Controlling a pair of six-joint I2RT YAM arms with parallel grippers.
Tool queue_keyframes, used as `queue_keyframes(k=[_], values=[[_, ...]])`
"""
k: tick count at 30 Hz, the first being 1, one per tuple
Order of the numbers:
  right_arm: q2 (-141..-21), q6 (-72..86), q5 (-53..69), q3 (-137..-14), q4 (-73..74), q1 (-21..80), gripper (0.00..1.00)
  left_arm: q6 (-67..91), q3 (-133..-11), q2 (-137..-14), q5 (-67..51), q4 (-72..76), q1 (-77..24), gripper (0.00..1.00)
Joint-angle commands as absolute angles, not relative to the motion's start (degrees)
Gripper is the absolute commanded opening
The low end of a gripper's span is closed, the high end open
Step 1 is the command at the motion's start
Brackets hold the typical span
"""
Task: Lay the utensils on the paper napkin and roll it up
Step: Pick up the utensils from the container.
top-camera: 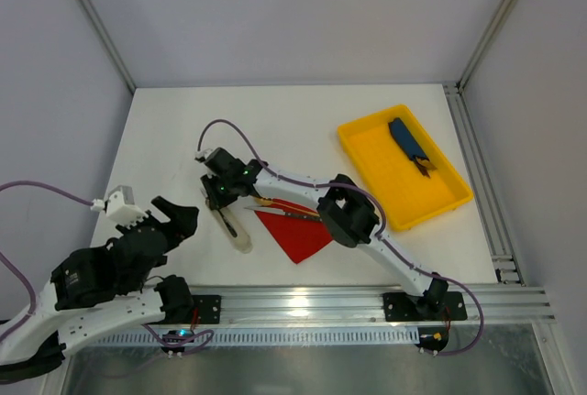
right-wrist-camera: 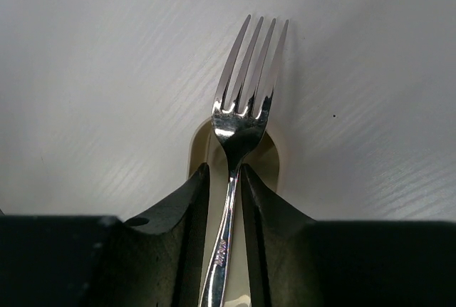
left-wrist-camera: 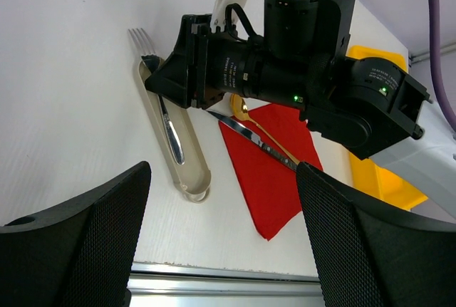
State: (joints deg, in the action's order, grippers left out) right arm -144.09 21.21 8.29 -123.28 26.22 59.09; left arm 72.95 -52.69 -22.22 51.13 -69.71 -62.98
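Observation:
The silver fork [right-wrist-camera: 242,107] lies in a pale beige open shallow tray, tines [left-wrist-camera: 140,38] sticking out of its far end. My right gripper [right-wrist-camera: 225,172] is down over the tray's far end. Its jaws are set narrowly astride the fork's neck, with a thin gap showing on each side. The red paper napkin [top-camera: 295,235] lies just right of the tray. A gold spoon [left-wrist-camera: 246,115] and a dark slim utensil [left-wrist-camera: 253,138] rest across its upper part. My left gripper [left-wrist-camera: 222,168] hovers wide open and empty at the near left [top-camera: 174,221].
A yellow tray [top-camera: 367,161] stands at the right of the table with a dark-blue oblong item [top-camera: 406,138] in it. The right arm [top-camera: 348,216] stretches across the napkin's right side. An aluminium rail [top-camera: 303,303] runs along the near edge.

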Motion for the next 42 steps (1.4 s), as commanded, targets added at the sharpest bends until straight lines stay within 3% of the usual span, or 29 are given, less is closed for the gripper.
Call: queue_keyframes(k=[1, 10, 27, 38, 42], values=[[-145.1, 21.6, 6.1, -125.5, 26.8, 59.7, 0.28, 72.2, -52.9, -20.1, 51.8, -70.0, -63.0, 0.84], [-143.8, 23.5, 3.6, -126.5, 25.6, 60.4, 0.04, 70.8, -54.1, -18.6, 52.0, -71.8, -63.0, 0.84], [-131.2, 20.7, 2.5, -116.6, 18.7, 59.4, 0.04, 70.0, -55.0, -21.6, 53.3, -69.6, -62.9, 0.82], [-121.9, 20.6, 14.2, -106.1, 12.2, 55.3, 0.04, 71.4, -55.9, -26.5, 53.4, -66.1, -63.0, 0.81], [-113.1, 23.9, 27.1, -92.4, 3.2, 51.3, 0.04, 70.1, -55.5, -29.0, 51.5, -61.6, -62.9, 0.81]])
